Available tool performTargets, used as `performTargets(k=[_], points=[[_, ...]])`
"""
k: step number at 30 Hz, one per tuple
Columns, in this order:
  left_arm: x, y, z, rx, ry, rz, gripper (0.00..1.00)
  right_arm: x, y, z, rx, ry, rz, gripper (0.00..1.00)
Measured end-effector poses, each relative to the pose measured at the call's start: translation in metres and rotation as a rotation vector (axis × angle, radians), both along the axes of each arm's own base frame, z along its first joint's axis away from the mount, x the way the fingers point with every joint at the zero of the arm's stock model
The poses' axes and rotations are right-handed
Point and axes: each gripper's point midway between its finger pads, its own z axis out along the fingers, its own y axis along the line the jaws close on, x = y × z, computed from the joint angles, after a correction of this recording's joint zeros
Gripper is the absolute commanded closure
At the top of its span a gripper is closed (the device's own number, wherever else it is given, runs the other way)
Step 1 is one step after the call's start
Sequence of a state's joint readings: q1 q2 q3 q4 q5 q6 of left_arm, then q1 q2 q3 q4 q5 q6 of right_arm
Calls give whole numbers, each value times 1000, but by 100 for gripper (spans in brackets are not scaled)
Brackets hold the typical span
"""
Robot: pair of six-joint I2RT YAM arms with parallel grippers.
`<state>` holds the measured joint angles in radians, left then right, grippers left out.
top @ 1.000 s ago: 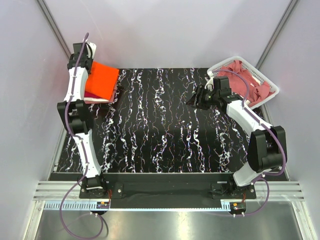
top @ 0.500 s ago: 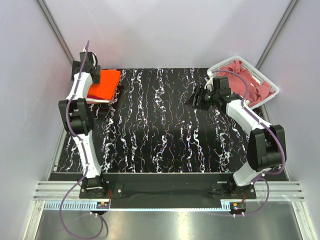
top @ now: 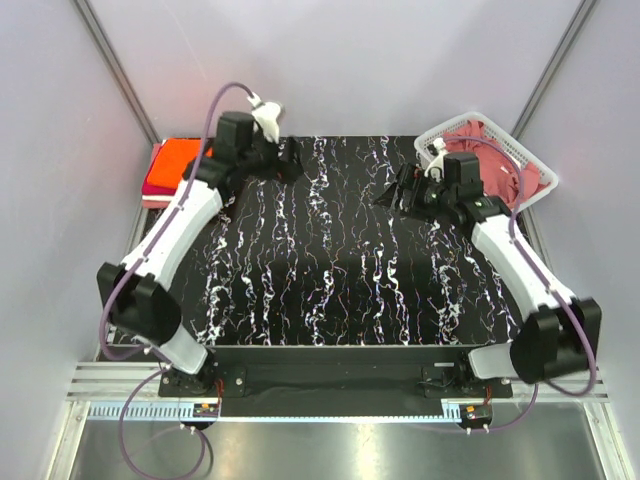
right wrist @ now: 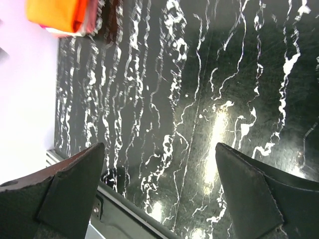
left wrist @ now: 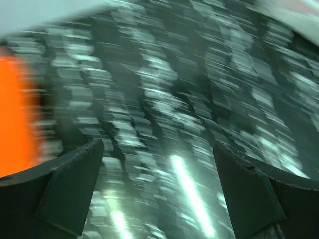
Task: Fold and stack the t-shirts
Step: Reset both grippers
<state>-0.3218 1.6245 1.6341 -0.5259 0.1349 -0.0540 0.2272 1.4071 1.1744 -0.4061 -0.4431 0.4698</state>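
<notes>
stack at far-left corner: folded bright orange cloth t-shirt [top: 180, 158] on a crimson-magenta shirt [top: 154, 186]. unfolded dusty rose shirts [top: 478, 138] wait in the white plastic lattice basket [top: 540, 172]. left gripper [left wrist: 157, 164] and right gripper [right wrist: 159, 159]: fingers spread, empty, above the black marbled table [top: 320, 280].

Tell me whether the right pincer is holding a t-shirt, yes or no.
No: in the right wrist view the right pincer stands open, with only the bare marbled table between its jaws.
</notes>
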Motion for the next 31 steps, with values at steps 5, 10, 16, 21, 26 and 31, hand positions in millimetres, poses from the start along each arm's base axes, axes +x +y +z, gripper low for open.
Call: performTargets(k=[5,10,16,21,26,31], points=[[-80,-64,-25,-120,134,-260,1,-25,-17,35,-10,-102,-66,0],[-151,-78,-37,-208,175,-385,1,-50,-32,57,-11,-173,-125,0],[-180,-69,-6,-318,45,-407,1,-75,-44,78,10,-242,-174,0],[-186,-67,12,-364,-28,-409,1,-83,-51,86,16,-271,-211,0],[-190,-65,16,-379,-46,-410,1,-87,-54,75,11,-244,-233,0],[-195,-62,19,-384,-59,-406,1,-89,-55,72,10,-239,-236,0]])
